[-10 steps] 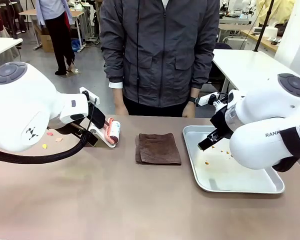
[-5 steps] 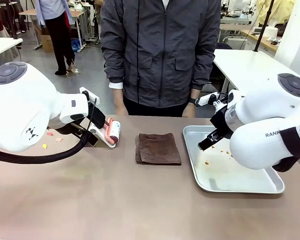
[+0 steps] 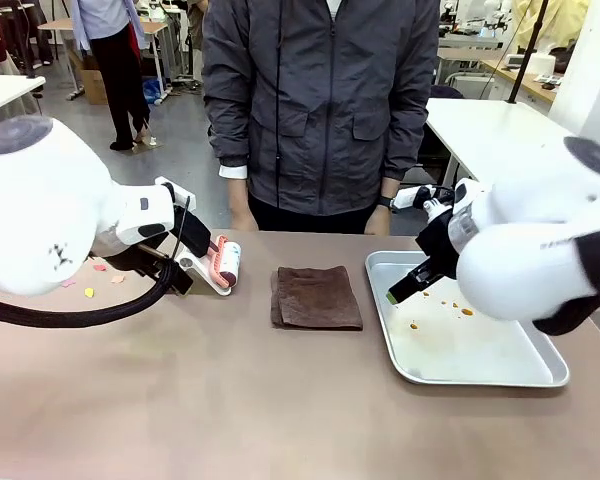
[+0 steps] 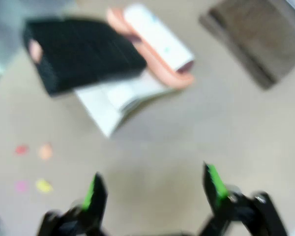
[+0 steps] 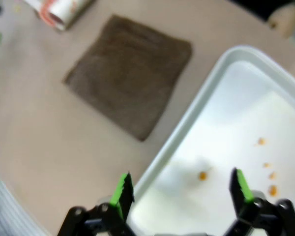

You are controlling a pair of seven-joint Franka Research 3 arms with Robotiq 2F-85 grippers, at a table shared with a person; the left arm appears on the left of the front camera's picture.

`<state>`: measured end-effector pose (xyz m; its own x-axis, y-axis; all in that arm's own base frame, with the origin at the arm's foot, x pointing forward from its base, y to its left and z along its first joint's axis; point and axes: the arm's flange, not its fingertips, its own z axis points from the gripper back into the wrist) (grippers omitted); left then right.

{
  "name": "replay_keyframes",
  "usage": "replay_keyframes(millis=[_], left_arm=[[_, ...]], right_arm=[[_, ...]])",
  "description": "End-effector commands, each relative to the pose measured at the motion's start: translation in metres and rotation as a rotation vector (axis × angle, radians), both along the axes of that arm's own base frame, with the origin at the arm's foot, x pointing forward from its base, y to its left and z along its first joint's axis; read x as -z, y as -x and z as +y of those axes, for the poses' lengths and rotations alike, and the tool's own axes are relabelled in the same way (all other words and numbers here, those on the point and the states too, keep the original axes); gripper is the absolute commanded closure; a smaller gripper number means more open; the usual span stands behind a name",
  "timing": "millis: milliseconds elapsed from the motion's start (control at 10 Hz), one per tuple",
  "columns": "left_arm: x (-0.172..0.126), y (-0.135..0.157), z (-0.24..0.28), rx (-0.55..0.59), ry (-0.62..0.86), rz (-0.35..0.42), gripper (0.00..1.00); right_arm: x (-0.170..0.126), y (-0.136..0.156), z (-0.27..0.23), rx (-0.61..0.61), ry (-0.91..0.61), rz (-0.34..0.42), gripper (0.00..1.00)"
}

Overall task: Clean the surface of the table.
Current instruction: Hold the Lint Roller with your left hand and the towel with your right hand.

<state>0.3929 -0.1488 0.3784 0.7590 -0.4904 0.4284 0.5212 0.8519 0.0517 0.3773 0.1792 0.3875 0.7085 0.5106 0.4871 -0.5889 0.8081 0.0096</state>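
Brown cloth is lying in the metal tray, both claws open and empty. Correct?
Not quite. The brown cloth lies on the table, beside the metal tray on its left, as the front view shows. The left claw and right claw are indeed open and empty.

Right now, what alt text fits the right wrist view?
The open right gripper hangs over the rim of a silver tray holding a few orange crumbs. A folded brown cloth lies on the table beside the tray, a lint roller at top left.
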Motion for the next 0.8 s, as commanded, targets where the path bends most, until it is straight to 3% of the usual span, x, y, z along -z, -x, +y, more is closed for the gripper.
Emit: replay_keyframes(millis=[0,100,300,500,700], left_arm=[[-0.062,0.03,0.024,-0.101,0.167,0.216,0.0],[-0.082,0.042,0.036,-0.083,0.302,0.262,0.0],[-0.105,0.059,0.064,-0.07,0.536,0.209,0.0],[-0.115,0.07,0.106,-0.007,0.756,0.2,0.0],[-0.102,0.075,0.161,-0.098,0.907,0.183,0.0]], right_arm=[[-0.046,0.029,-0.045,0.132,-0.167,0.169,0.0],[-0.058,0.036,-0.056,0.256,-0.18,0.201,0.0],[-0.071,0.051,-0.081,0.351,-0.275,0.246,0.0],[-0.067,0.066,-0.139,0.337,-0.616,0.353,0.0],[-0.059,0.084,-0.202,0.416,-0.894,0.377,0.0]])
